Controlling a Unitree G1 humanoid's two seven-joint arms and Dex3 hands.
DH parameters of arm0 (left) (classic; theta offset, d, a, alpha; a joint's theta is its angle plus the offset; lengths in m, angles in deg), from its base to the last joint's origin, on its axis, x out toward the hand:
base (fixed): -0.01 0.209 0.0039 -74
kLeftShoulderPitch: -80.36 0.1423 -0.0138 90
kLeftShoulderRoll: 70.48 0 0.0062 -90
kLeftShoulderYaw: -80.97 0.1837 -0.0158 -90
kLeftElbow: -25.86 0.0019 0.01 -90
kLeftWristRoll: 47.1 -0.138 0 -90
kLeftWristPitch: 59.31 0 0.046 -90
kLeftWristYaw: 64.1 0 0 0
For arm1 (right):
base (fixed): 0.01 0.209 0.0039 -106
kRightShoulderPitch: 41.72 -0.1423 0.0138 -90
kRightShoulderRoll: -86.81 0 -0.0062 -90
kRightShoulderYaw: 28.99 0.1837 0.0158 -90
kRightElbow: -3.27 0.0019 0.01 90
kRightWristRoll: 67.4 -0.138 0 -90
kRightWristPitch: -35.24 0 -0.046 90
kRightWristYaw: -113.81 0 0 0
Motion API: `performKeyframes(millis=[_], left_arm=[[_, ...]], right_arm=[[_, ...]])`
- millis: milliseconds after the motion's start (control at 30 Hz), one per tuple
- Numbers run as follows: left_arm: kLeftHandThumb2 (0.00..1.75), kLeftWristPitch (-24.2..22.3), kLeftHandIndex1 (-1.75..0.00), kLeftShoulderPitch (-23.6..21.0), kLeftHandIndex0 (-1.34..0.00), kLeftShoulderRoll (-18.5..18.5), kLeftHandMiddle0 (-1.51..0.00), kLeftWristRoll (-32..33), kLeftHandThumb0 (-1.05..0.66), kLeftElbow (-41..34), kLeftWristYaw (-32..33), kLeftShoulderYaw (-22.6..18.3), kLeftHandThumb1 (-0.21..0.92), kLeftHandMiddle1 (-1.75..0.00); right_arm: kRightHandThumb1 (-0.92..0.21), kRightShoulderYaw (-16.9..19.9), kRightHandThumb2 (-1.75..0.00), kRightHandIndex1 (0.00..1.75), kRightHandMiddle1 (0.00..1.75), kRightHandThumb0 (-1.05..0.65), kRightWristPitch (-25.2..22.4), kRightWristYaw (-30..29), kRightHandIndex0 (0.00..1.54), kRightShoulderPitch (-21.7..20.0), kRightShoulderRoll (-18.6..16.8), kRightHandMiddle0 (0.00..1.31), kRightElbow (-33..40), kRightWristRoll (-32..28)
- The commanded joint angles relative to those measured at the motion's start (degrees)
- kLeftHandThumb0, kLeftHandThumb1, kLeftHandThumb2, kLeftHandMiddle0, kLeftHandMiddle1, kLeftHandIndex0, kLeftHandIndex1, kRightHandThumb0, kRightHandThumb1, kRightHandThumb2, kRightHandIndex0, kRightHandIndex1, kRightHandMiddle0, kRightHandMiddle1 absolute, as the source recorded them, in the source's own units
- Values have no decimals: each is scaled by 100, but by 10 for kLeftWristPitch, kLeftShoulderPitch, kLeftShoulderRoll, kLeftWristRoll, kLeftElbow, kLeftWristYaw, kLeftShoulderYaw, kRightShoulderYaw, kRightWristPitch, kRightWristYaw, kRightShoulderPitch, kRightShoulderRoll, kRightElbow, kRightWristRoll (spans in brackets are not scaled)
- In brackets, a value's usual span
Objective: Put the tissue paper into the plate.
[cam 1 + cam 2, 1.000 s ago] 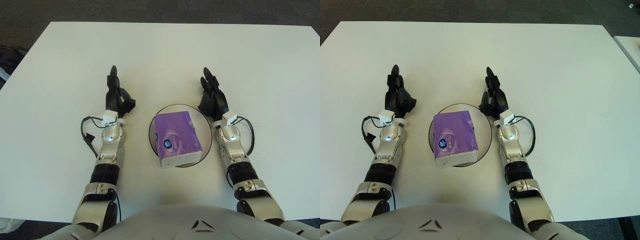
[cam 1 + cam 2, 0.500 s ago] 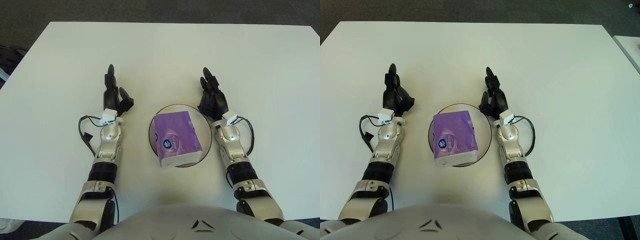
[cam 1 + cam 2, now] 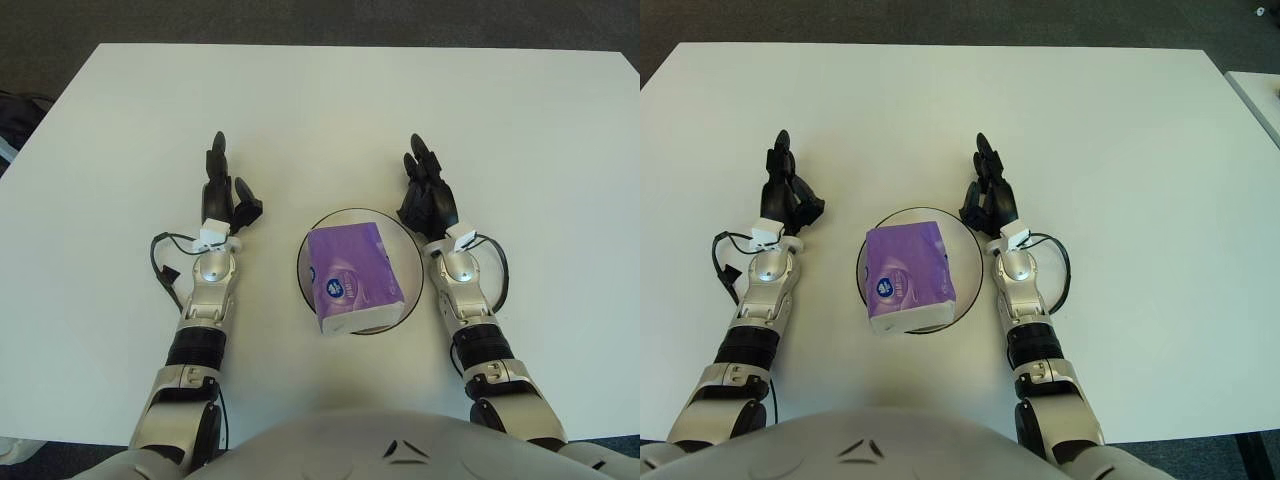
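Observation:
A purple tissue pack (image 3: 354, 277) lies in the round dark-rimmed plate (image 3: 409, 254) at the table's near centre, its near end overhanging the plate's front rim. My left hand (image 3: 222, 194) rests on the table to the left of the plate, fingers spread and empty. My right hand (image 3: 426, 196) rests just beyond the plate's right rim, fingers extended and empty. Neither hand touches the pack.
The white table (image 3: 330, 110) stretches far beyond the hands. A dark floor lies past its far edge. A second white surface (image 3: 1260, 95) shows at the far right edge.
My left hand and forearm have drifted to the left, away from the plate. The right hand, plate and tissue pack have not moved.

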Motion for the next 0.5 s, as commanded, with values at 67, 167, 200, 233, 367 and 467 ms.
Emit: performKeyframes(millis=[67, 167, 200, 233, 367, 467], left_arm=[[120, -16, -27, 74, 0, -10, -3, -21, -89, 14, -24, 17, 92, 0], [120, -19, -27, 81, 0, -10, -2, -22, -89, 6, -27, 19, 92, 0], [120, -20, -26, 83, 0, -10, -2, -23, -89, 4, -27, 20, 92, 0], [120, -20, -26, 84, 0, -10, -2, -24, -89, 3, -27, 20, 92, 0], [120, -18, -26, 90, 0, -9, -2, -25, -89, -1, -27, 22, 92, 0], [120, -15, -25, 94, 0, -10, -1, -25, -89, -1, -28, 23, 92, 0]], right_arm=[[-92, 12, -107, 0, 9, -81, 38, -97, 0, 148, -36, 0, -132, 36], [-92, 15, -107, 0, 10, -81, 57, -125, 0, 148, -41, 0, -137, 41], [-92, 16, -107, 0, 11, -81, 61, -133, 0, 148, -42, 0, -138, 43], [-92, 16, -107, 0, 11, -81, 64, -138, 0, 147, -43, 0, -139, 44], [-92, 12, -106, 0, 11, -81, 70, -154, 0, 147, -42, 0, -142, 47], [-92, 9, -105, 0, 11, -81, 72, -163, 0, 148, -42, 0, -140, 48]])
